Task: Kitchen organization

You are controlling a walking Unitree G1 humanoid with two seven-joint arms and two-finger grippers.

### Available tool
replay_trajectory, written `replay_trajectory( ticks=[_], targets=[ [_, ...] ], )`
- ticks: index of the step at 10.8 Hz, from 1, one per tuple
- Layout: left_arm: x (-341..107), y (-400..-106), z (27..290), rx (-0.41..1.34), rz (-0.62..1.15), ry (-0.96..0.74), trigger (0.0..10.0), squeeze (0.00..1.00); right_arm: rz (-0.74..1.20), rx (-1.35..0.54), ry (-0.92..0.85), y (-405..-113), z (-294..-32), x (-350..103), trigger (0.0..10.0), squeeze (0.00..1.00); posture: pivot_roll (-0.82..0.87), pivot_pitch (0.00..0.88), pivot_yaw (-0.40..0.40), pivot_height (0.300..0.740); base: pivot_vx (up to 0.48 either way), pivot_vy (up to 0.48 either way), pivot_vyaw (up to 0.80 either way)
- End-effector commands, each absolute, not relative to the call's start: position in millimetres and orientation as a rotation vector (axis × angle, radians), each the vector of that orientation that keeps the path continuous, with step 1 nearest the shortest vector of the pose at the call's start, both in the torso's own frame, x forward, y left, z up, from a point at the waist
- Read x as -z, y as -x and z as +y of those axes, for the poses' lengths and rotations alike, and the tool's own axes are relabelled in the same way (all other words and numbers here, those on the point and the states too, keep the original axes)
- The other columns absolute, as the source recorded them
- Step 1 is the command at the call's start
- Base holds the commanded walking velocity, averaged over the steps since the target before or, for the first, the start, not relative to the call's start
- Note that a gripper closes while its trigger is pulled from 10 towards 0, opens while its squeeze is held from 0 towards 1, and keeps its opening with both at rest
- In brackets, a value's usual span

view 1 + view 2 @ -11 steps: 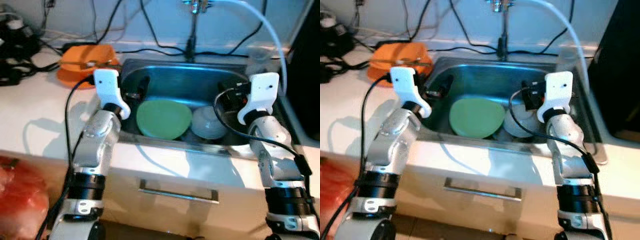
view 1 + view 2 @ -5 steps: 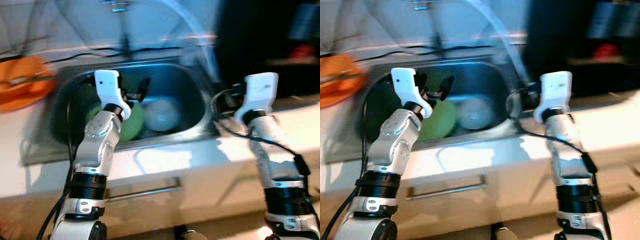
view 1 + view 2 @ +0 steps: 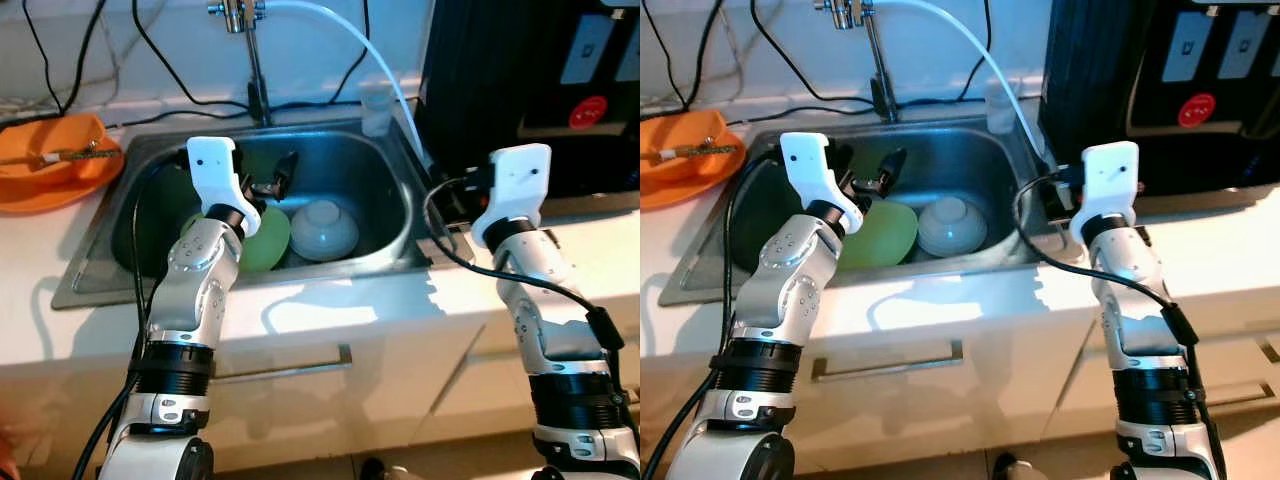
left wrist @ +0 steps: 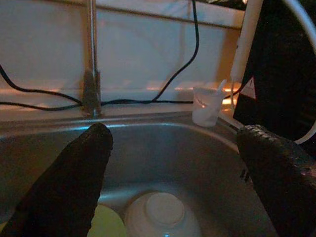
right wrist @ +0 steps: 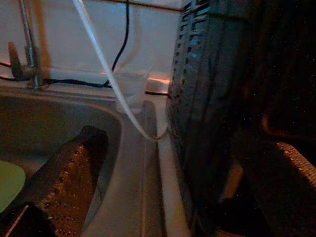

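A steel sink (image 3: 400, 180) holds a green plate (image 3: 265, 240) and an upturned white bowl (image 3: 323, 228) side by side. My left gripper (image 3: 266, 181) hovers open above the sink, over the plate's far edge; in the left wrist view its fingers (image 4: 74, 173) stand wide apart with the bowl (image 4: 160, 215) below them. My right gripper (image 3: 455, 197) is open and empty at the sink's right rim, close to the black appliance (image 3: 520, 80). The right wrist view has its fingers (image 5: 69, 168) apart beside the appliance's side wall (image 5: 217, 98).
An orange dish (image 3: 50, 160) with a utensil on it rests on the counter left of the sink. The faucet (image 3: 245, 20) and a white hose (image 3: 370, 50) arch over the basin. A small clear cup (image 3: 375, 105) stands behind the sink. Black cables run along the wall.
The whole view has swung right, so the sink sits further left and the black appliance has come in. My right gripper went from over the basin to its right rim. Both grippers stay open.
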State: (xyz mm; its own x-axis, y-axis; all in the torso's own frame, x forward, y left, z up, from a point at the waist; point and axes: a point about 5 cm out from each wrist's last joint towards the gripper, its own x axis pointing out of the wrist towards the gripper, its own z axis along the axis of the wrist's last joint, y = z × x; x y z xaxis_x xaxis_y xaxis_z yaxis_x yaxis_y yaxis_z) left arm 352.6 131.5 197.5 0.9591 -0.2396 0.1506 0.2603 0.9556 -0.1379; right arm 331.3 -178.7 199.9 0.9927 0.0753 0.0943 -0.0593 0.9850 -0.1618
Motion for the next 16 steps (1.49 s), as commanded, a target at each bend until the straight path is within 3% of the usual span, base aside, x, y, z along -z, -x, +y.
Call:
replay_trajectory(
  ticks=[1,16],
  targets=[
    [-199.6,-354.1,134.3,0.247,-0.130,0.154,10.0,0.00,-0.107,-0.061,0.156,-333.0,-179.2,-204.4,10.0,0.60,-0.08,0.000,0.053,0.740,0.000,0.000,0.00],
    [-197.2,-355.8,132.2,0.253,-0.105,0.142,10.0,0.00,-0.116,-0.052,0.160,-334.3,-178.8,-204.7,10.0,0.60,-0.08,0.000,0.062,0.740,0.000,0.343,0.00]
  ],
)
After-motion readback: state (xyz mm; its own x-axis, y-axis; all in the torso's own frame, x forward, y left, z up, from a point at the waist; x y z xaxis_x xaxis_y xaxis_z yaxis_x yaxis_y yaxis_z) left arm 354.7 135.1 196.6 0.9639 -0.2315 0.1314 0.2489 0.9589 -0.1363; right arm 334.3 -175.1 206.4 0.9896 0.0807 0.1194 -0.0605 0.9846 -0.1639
